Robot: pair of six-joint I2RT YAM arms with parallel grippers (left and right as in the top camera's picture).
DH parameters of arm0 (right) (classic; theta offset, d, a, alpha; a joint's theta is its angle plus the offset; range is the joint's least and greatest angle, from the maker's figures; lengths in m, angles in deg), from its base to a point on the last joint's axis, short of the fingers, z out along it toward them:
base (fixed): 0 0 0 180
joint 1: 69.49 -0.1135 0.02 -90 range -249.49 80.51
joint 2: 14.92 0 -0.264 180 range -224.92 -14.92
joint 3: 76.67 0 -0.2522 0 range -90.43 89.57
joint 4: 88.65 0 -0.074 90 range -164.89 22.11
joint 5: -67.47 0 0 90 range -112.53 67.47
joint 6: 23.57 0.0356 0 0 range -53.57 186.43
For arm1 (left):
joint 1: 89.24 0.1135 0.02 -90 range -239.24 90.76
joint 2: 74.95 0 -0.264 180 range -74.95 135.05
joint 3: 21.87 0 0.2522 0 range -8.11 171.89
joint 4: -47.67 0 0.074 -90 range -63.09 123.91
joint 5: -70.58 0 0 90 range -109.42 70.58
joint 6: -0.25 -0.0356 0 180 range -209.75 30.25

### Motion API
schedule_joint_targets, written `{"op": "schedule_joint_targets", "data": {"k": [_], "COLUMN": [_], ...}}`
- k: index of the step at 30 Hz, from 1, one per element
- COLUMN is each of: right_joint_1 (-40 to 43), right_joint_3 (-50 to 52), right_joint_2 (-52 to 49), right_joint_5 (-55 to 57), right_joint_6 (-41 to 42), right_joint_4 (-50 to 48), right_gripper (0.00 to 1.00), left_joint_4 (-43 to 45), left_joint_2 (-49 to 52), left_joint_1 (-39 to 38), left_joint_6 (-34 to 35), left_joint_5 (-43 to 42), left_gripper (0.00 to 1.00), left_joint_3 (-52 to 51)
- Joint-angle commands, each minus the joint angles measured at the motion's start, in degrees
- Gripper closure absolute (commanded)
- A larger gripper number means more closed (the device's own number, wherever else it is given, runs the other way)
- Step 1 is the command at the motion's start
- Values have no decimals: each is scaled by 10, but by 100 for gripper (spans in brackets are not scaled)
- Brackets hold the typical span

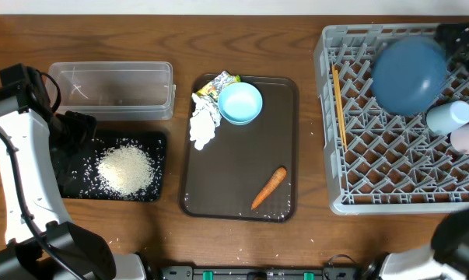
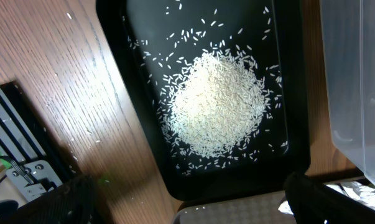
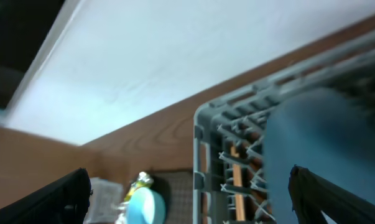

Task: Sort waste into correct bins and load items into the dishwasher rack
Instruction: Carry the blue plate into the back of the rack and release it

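White rice [image 1: 125, 169] is heaped in the black bin [image 1: 158, 141], with the clear bin [image 1: 113, 87] behind it. My left gripper [image 2: 190, 208] hangs open above the black bin's near end and holds nothing. The tissue [image 1: 203, 120], wrapper [image 1: 216, 84], light blue bowl [image 1: 240, 103] and carrot [image 1: 269, 187] lie on the brown tray [image 1: 288, 148]. The dishwasher rack [image 1: 331, 155] holds the dark blue plate [image 1: 409, 75], chopsticks [image 1: 339, 109], a light blue cup [image 1: 449, 117] and a white cup [image 1: 467, 138]. My right gripper [image 3: 193, 199] is open above the rack's far corner, beside the plate [image 3: 324, 143].
Stray rice grains [image 2: 69, 15] dot the wood in front of the black bin. The brown tray sits between the bins and the rack. A white wall [image 3: 175, 56] rises behind the table's far edge. Arm bases stand along the front edge.
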Motion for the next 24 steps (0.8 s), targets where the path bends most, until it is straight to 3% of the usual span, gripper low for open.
{"op": "schedule_joint_targets", "data": {"k": [1, 7, 15, 24], "right_joint_1": [-2, -12, -57, -259], "right_joint_3": [-5, -5, -5, -4], "right_joint_2": [73, 134, 145, 141], "right_joint_5": [121, 229, 236, 239], "right_joint_6": [-3, -4, -6, -86], "right_joint_4": [22, 62, 103, 172], "right_gripper": [1, 1, 1, 1], "left_joint_4": [-2, -2, -2, -2], "left_joint_2": [5, 5, 5, 5], "left_joint_1": [2, 2, 2, 2], "left_joint_6": [5, 5, 5, 5], "left_joint_5": [3, 3, 3, 3], "left_gripper": [1, 1, 1, 1], "left_joint_3": [5, 5, 5, 5]}}
